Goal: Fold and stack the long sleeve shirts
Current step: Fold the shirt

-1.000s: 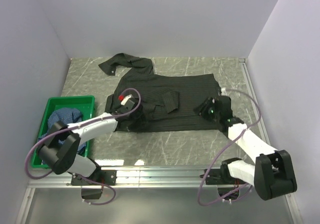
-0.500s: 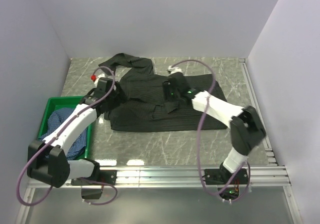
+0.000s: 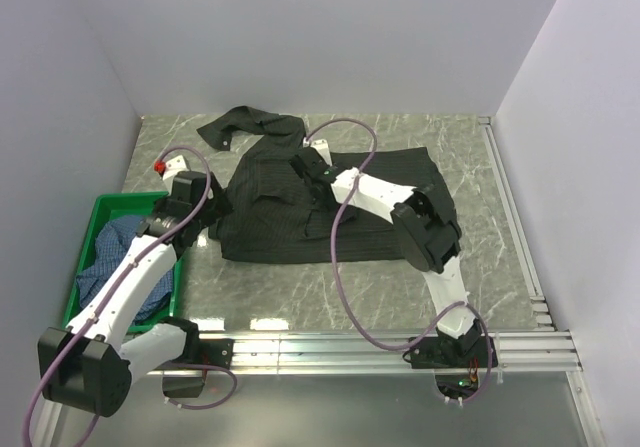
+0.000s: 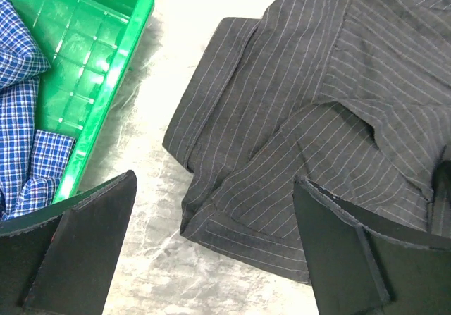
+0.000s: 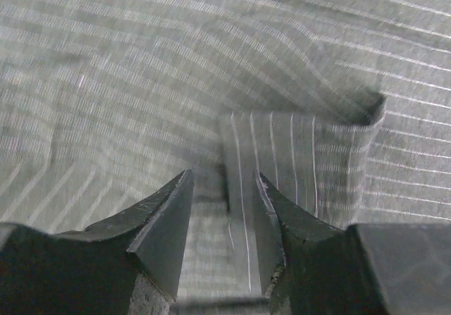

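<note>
Fingers [image 5: 163, 227] of the right claw [image 5: 222, 216] close in on a folded strip of the black pinstriped shirt [image 5: 106, 82]. The strip stands up between them and bends over at its far end, but this claw is not gripping the cloth. Around it the wrist view shows only striped fabric, rumpled into soft ridges. From above, that claw sits over the middle-left part of the shirt, its arm reaching across the garment from the right. The shirt lies spread on the grey marbled table [image 3: 500, 227], with one sleeve trailing toward the far left corner and the left half bunched in folds.

The left claw [image 4: 218, 258] hangs wide open and holds nothing. It is above the strip of bare table between the shirt's left edge and the green crate [image 4: 106, 82]. A doubled-over edge of the shirt lies just ahead of it, to the right in its view. The crate stands at the table's left side, near the shirt but apart from it — inside lies the blue checked shirt [image 4: 21, 139], crumpled in a heap.
</note>
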`<action>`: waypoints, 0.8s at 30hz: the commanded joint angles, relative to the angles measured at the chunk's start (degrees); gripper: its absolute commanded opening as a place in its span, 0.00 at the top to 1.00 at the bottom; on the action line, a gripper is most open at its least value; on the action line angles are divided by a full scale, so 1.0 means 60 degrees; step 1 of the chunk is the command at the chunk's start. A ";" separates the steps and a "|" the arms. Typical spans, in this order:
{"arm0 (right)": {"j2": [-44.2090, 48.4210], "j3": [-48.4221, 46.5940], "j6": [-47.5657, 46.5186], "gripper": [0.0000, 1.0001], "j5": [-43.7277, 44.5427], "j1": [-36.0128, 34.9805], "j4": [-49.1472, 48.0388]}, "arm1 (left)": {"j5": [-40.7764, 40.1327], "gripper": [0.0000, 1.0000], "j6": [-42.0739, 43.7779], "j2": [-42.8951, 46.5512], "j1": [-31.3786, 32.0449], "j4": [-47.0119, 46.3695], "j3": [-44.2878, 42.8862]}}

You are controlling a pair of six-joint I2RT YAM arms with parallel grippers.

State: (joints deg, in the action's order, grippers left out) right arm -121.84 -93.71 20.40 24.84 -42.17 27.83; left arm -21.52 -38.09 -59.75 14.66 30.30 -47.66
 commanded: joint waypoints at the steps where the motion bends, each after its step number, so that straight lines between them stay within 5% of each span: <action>1: -0.0332 -0.0903 0.0846 0.54 0.1191 0.0027 0.0531 | -0.0266 0.01 0.0254 -0.0076 -0.0026 -0.0188 -0.0040; 17: -0.1314 -0.0920 0.2107 0.56 0.0884 0.0613 0.0605 | 0.0246 0.01 0.0327 -0.0076 -0.0026 -0.0348 0.0033; 24: -0.1036 -0.0290 0.2166 0.74 0.0475 0.0847 0.0181 | 0.0320 0.01 0.0327 -0.0120 -0.0026 -0.0349 0.0033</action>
State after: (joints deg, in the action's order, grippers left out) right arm -128.95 -98.24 31.99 28.36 -38.46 28.62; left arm -20.36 -37.04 -60.60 14.66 29.80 -47.57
